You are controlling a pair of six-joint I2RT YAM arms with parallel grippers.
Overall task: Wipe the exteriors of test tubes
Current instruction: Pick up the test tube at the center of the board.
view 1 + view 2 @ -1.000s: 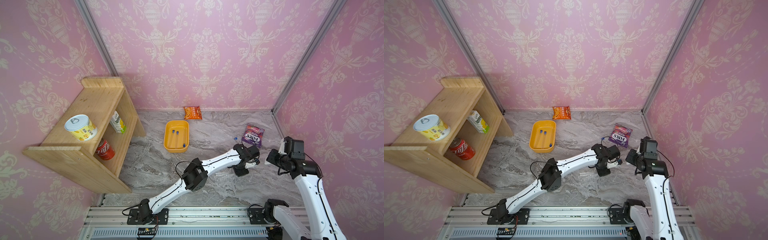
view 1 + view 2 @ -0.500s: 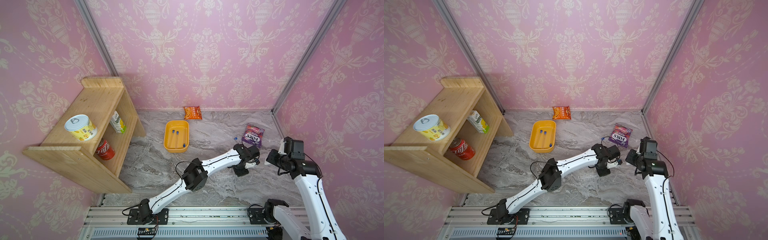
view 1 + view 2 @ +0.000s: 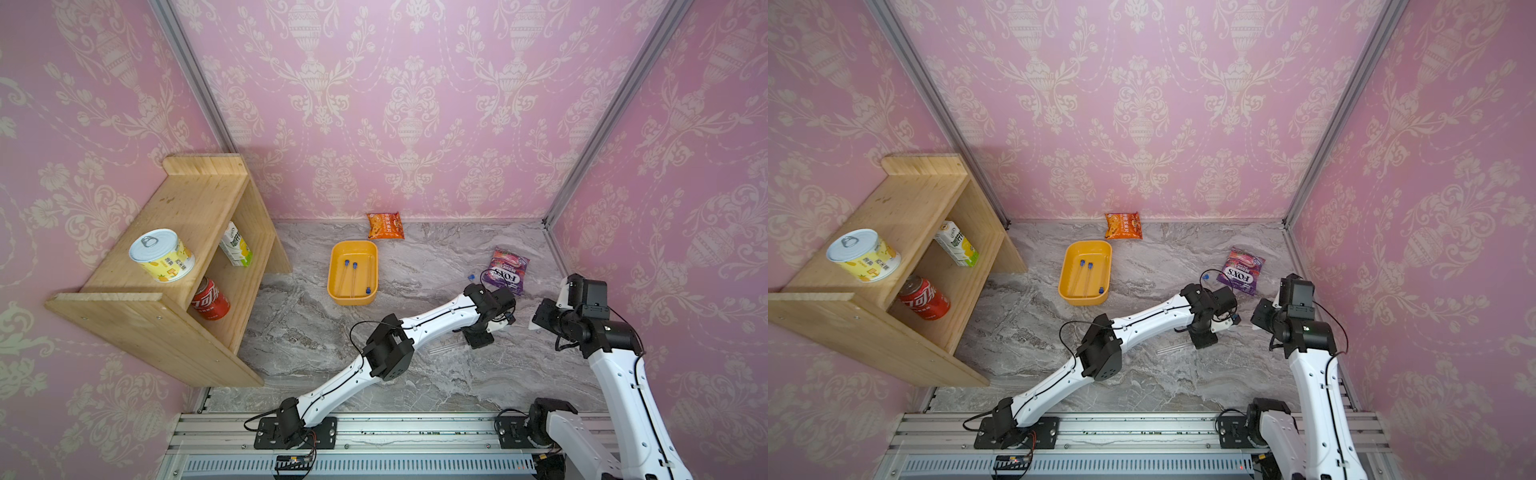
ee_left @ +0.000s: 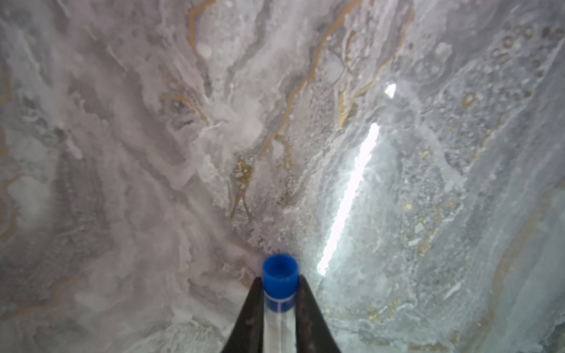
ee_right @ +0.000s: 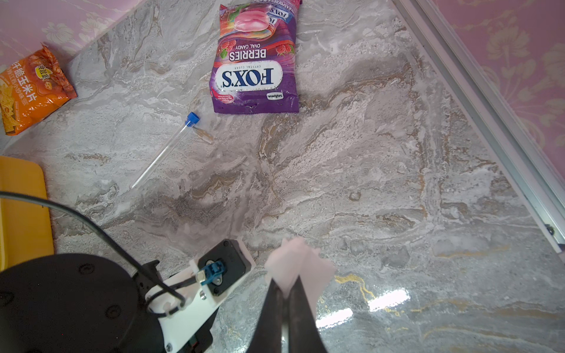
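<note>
A: Where is the tube being handled?
B: The left gripper point(image 4: 279, 281) clamps a test tube point(image 4: 278, 308) at its blue cap point(image 4: 279, 272). It lies nearly flat at the table point(image 3: 415, 266), clear end pointing left.
A: The others?
B: Three tubes point(image 3: 354, 279) lie front-to-back in the yellow tray point(image 3: 332, 274). A loose tube point(image 5: 165, 151) points its cap at the candy bag point(image 5: 255, 61). The right gripper point(image 5: 286, 285) pinches a wipe point(image 5: 298, 262).
</note>
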